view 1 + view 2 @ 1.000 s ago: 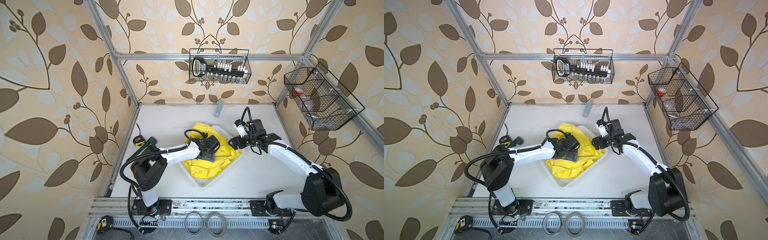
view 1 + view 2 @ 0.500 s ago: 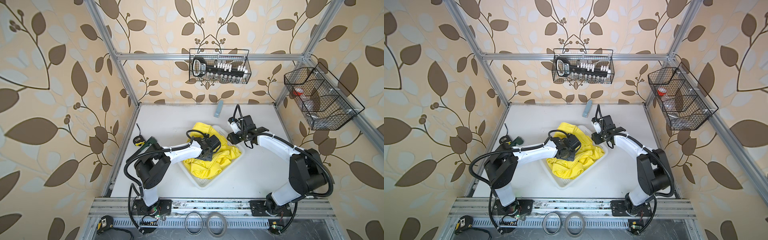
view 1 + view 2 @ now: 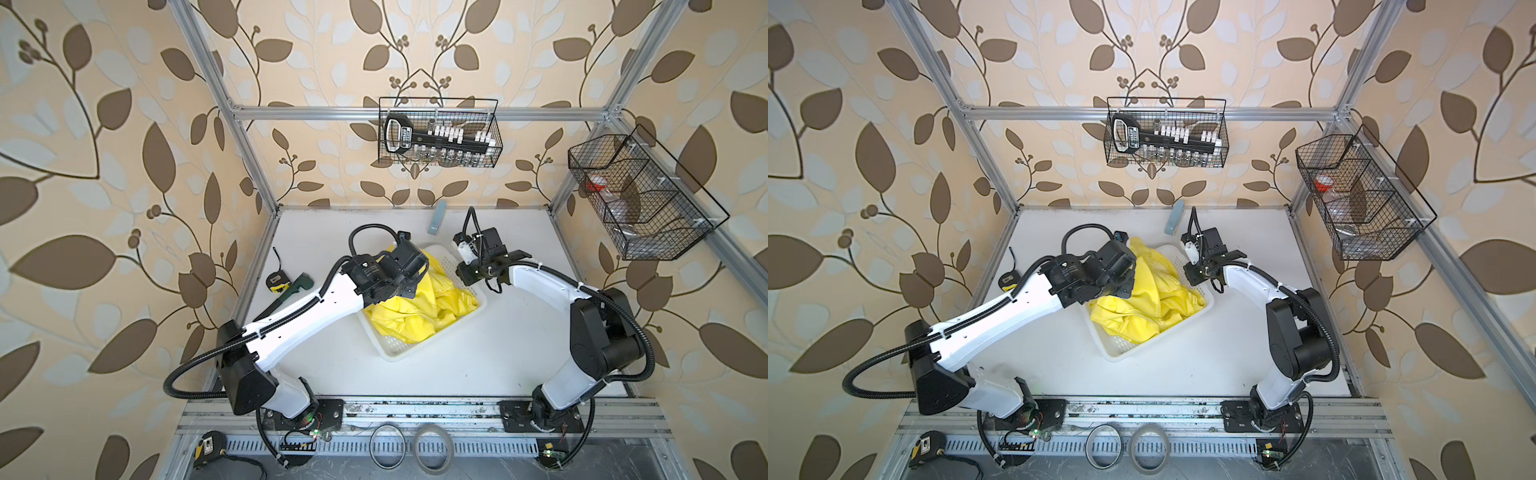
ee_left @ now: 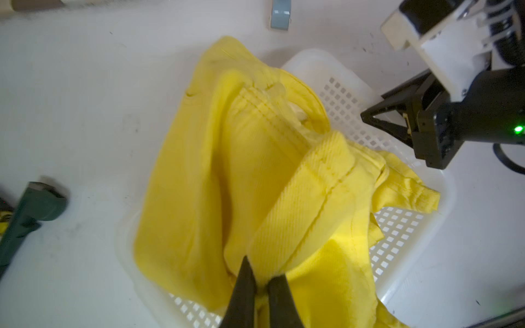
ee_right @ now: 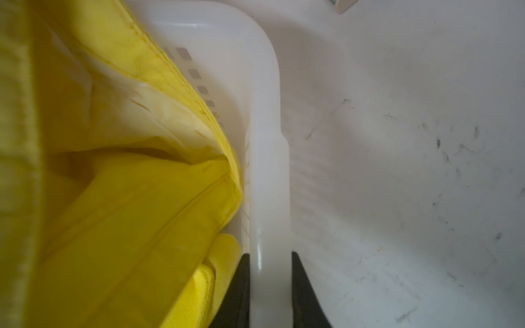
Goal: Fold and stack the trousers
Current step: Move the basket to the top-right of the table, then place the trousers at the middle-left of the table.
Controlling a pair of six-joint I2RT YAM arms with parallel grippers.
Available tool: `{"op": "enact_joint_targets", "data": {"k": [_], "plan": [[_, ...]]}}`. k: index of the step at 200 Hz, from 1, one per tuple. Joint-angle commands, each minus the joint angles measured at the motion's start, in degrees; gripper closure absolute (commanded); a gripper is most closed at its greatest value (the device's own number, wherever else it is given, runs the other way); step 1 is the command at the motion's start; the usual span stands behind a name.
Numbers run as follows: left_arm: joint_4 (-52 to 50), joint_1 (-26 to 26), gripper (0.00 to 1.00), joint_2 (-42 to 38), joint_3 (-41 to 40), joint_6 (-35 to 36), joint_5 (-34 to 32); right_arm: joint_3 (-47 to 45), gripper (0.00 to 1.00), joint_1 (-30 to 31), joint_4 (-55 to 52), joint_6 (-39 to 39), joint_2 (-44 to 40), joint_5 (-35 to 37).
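Observation:
The bright yellow trousers (image 3: 419,307) (image 3: 1154,299) lie crumpled in the white perforated basket (image 3: 399,351) (image 3: 1121,351) at mid-table, spilling over its far left rim. In the left wrist view my left gripper (image 4: 262,272) is shut on a ribbed fold of the trousers (image 4: 255,170), which rises toward it from the basket (image 4: 349,82). In the right wrist view my right gripper (image 5: 270,255) is shut on the basket's rim (image 5: 267,142), one finger inside next to the trousers (image 5: 113,198), one outside. In a top view the right gripper (image 3: 461,272) sits at the basket's far right corner.
A tape measure (image 3: 277,280) and a green-handled tool (image 3: 297,286) lie left of the basket. A blue-grey block (image 3: 437,218) stands by the back wall. Wire baskets hang on the back wall (image 3: 438,137) and the right wall (image 3: 640,199).
The left gripper has shut on the yellow cloth and pulled a fold up. The right arm has swung in to the basket's far right corner and shut on its rim.

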Motion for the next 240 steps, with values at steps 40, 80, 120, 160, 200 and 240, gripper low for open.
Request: {"op": "enact_joint_targets", "data": {"k": [40, 80, 120, 160, 200, 240], "plan": [[-10.3, 7.7, 1.00, -7.1, 4.0, 5.1, -14.1, -2.9, 0.85, -10.2, -3.7, -4.2, -6.7, 2.6], [-12.3, 17.1, 1.00, -12.9, 0.7, 6.7, -16.7, -2.8, 0.84, -19.1, -5.9, -5.7, -7.6, 2.9], [-14.5, 27.4, 1.00, -16.3, -0.9, 8.4, -24.2, -2.6, 0.84, -25.2, -5.0, -4.4, -7.6, 6.6], [-13.7, 34.0, 1.00, -17.9, -4.4, 9.3, -29.8, -2.4, 0.84, -27.9, -1.6, -2.4, -7.2, 14.4], [-13.2, 38.0, 1.00, -18.9, -5.2, 10.7, -39.2, -1.7, 0.83, -30.4, 1.9, -0.4, -5.1, 18.6], [-12.9, 39.4, 1.00, -19.7, -4.2, 10.9, -36.3, 0.9, 0.83, -31.0, 4.6, 0.7, -1.2, 21.6]]}}
